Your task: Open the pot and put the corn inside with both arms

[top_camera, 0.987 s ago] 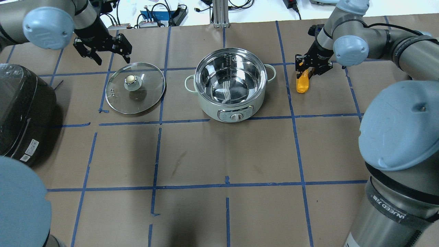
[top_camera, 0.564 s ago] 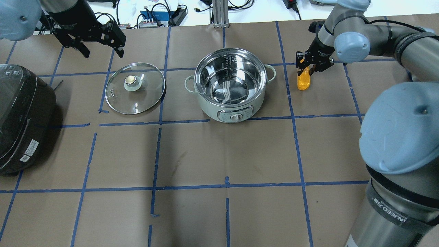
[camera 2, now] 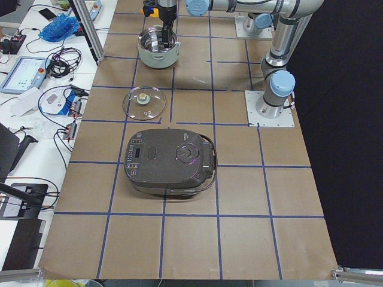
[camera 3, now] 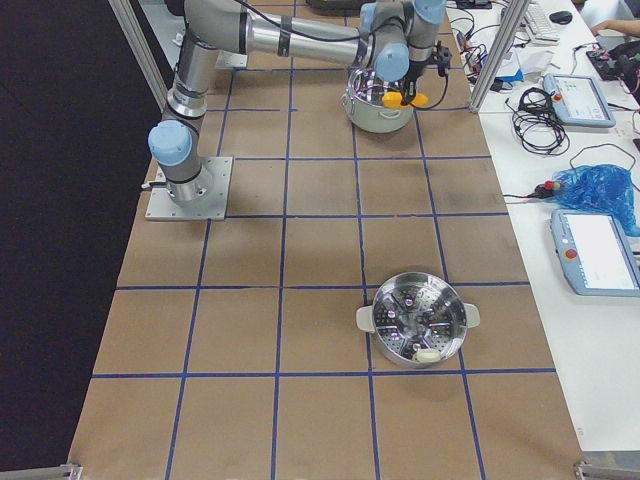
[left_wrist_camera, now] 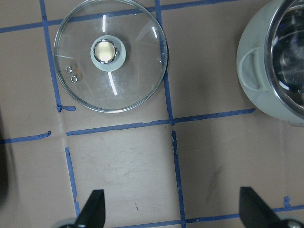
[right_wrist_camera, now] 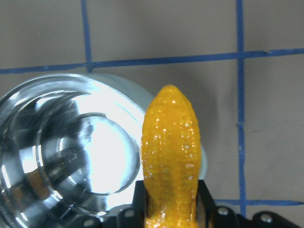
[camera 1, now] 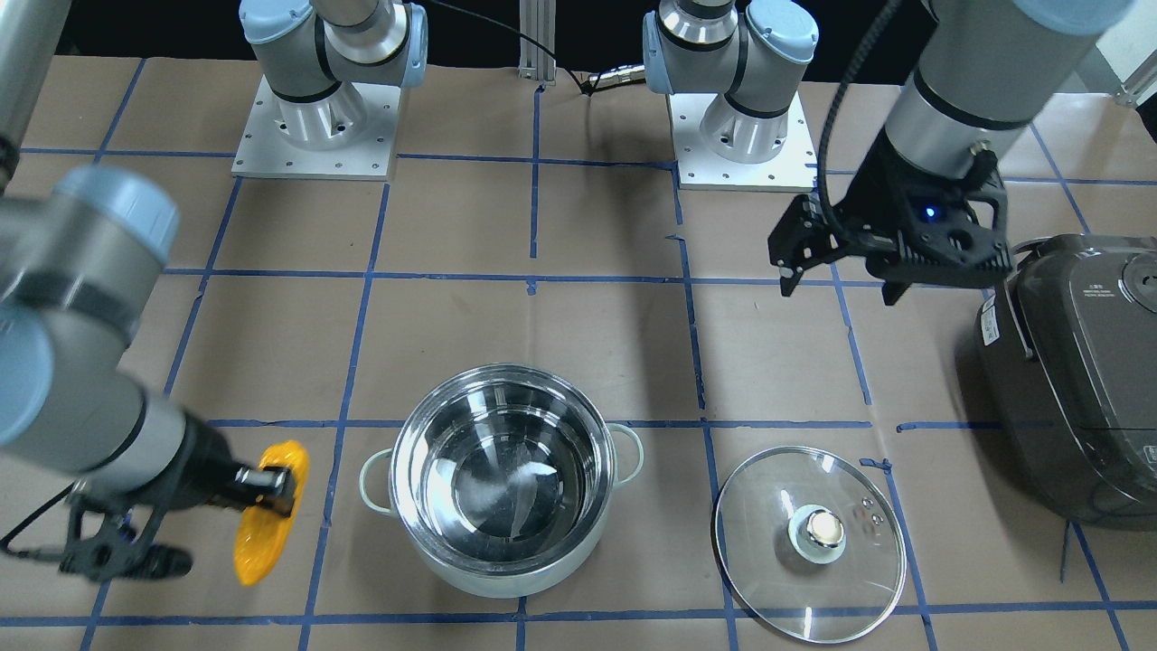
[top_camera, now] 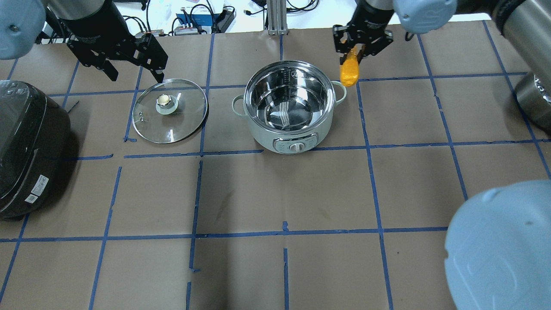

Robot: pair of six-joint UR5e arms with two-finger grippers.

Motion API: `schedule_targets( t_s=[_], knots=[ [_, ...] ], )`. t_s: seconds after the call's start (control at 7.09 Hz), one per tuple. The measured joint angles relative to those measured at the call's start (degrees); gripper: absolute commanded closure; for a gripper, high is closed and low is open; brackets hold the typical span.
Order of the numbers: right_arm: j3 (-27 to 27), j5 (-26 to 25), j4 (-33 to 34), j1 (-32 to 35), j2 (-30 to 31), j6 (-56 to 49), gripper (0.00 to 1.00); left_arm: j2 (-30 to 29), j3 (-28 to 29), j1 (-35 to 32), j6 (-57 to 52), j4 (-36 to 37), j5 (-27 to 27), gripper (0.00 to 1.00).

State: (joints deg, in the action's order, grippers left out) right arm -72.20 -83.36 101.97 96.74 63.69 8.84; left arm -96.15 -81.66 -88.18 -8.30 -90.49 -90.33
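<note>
The steel pot [top_camera: 258,133] stands open at the table's middle, also in the front-facing view [camera 1: 506,574]. Its glass lid [top_camera: 181,122] lies flat on the table to the pot's left [camera 1: 768,561] [left_wrist_camera: 133,71]. My right gripper [top_camera: 354,55] is shut on the yellow-orange corn [top_camera: 348,73], which sticks out sideways, in the air by the pot's right handle and rim [right_wrist_camera: 171,142] [camera 1: 256,551]. My left gripper [top_camera: 137,74] is open and empty. It hovers above the table beyond the lid [camera 1: 841,287] [left_wrist_camera: 172,213].
A dark grey rice cooker [top_camera: 26,142] sits at the table's left end [camera 1: 1076,380]. A steel steamer basket [camera 3: 418,320] stands far off toward the right end. An aluminium post [top_camera: 275,17] and cables line the far edge.
My right gripper has lifted the corn off the table and carried it left to the pot's right handle. My left gripper has risen beyond the lid and stays open.
</note>
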Motion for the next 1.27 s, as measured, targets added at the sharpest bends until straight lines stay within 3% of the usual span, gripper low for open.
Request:
schedule_targets(
  t_s=[0.28,0.56,0.71,1.13,1.27],
  knots=[
    [-0.06,-4.98,4.48,7.91,-2.77,7.55,0.91,0.67,-0.21,-0.20,-0.02,-0.85,0.00,0.00],
    [-0.68,-5.94,10.17,10.65,-7.28,9.75,0.88,1.00,-0.31,-0.14,-0.27,-1.34,0.04,0.00],
    [-1.72,-6.02,13.48,10.99,-9.14,9.88,0.81,1.08,-0.33,0.05,-0.42,-1.41,0.01,0.00],
    [-4.27,-6.09,18.12,11.09,-11.51,9.86,0.03,1.46,-0.62,0.16,-0.53,-1.51,-0.04,0.00],
    [-4.23,-6.07,18.29,11.08,-11.36,9.78,0.00,2.33,-1.41,0.07,-0.52,-1.64,-0.06,0.00]
  ],
)
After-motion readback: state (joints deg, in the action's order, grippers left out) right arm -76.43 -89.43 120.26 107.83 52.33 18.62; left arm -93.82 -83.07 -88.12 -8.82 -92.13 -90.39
